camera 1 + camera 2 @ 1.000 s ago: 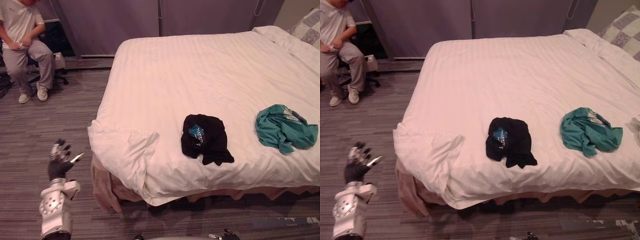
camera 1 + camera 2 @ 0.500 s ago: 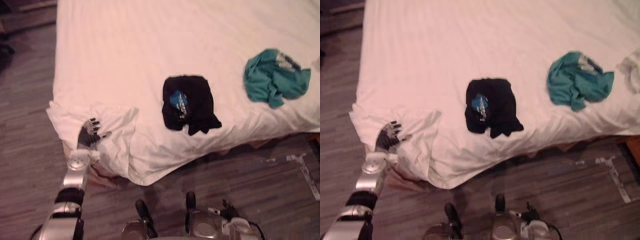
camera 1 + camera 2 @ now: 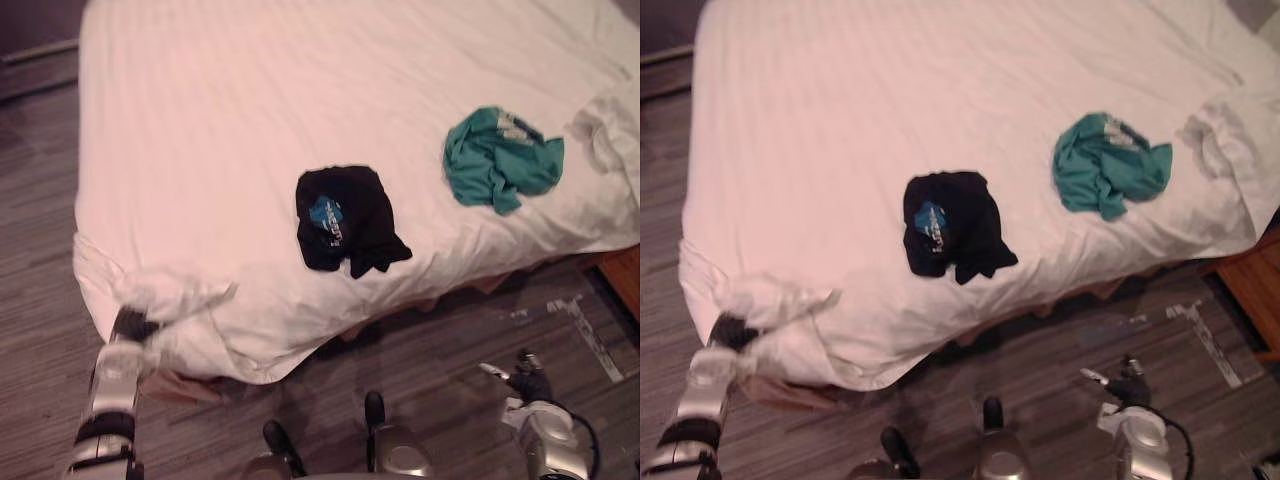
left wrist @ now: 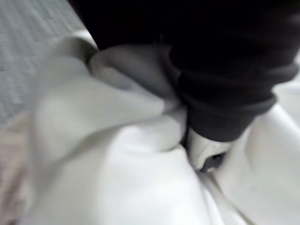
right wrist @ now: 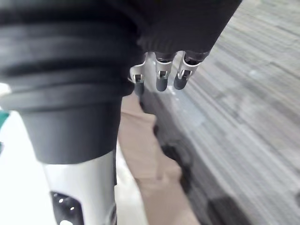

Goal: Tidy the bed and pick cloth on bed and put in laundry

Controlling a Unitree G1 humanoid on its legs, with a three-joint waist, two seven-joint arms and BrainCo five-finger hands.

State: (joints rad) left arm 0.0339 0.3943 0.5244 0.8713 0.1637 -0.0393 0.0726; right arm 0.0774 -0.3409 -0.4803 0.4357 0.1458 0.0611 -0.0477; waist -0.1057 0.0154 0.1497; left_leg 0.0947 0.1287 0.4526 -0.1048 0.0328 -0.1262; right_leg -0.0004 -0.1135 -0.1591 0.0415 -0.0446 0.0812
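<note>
A black cloth (image 3: 345,220) with a blue print lies crumpled near the foot of the white bed (image 3: 220,120). A teal cloth (image 3: 500,160) lies bunched further right. My left hand (image 3: 130,325) is at the bed's near left corner, buried in the bunched white cover corner (image 3: 175,295); in the left wrist view white folds (image 4: 117,164) wrap round it. My right hand (image 3: 527,383) hangs low over the floor at the lower right, its fingers (image 5: 160,79) relaxed and holding nothing.
A crumpled white cloth or pillow (image 3: 605,130) lies at the bed's right edge. A brown wooden piece (image 3: 622,285) stands by the bed's right corner. Pale tape marks (image 3: 590,335) lie on the grey striped floor (image 3: 470,330) in front of the bed.
The camera has tilted down and shifted, so the seated person is out of frame. My left hand has gone from the floor side into the cover's corner, which is now bunched. My right hand has come into sight.
</note>
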